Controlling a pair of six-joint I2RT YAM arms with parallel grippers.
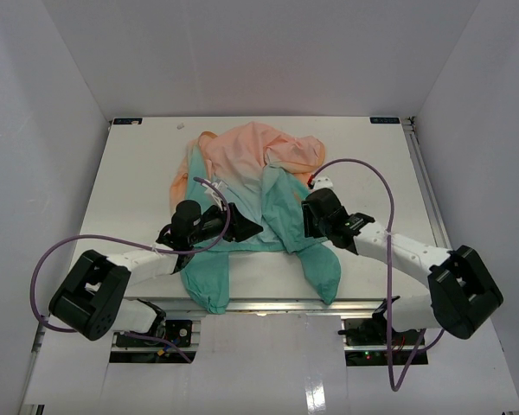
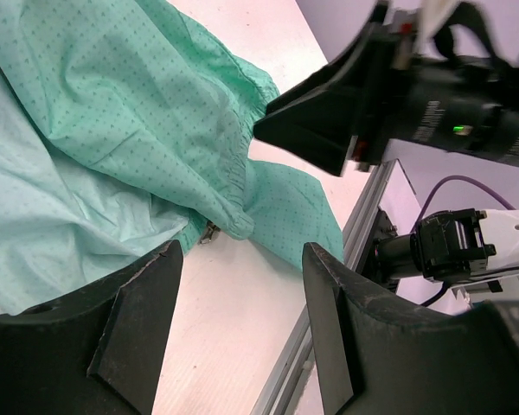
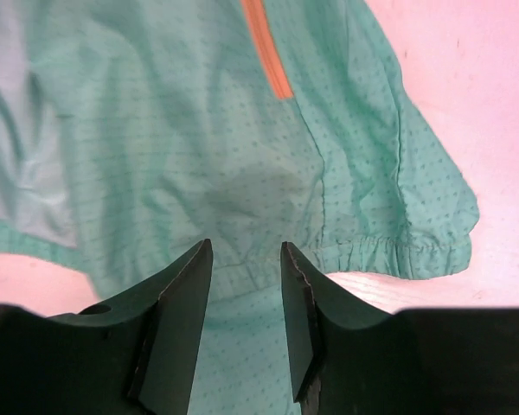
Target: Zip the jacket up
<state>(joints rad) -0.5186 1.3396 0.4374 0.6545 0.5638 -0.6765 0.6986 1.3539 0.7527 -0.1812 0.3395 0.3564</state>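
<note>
The left gripper (image 2: 242,259) and right gripper (image 3: 246,252) are both hovering spread and empty, the jacket (image 1: 259,173) lying with its teal hem just ahead of their fingertips, so the approach step seems underway, calling next for pinching the zipper's bottom end.

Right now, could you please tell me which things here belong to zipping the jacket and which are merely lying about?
For the job: jacket, left pincer, right pincer.
Not part of it: table, purple cables.
</note>
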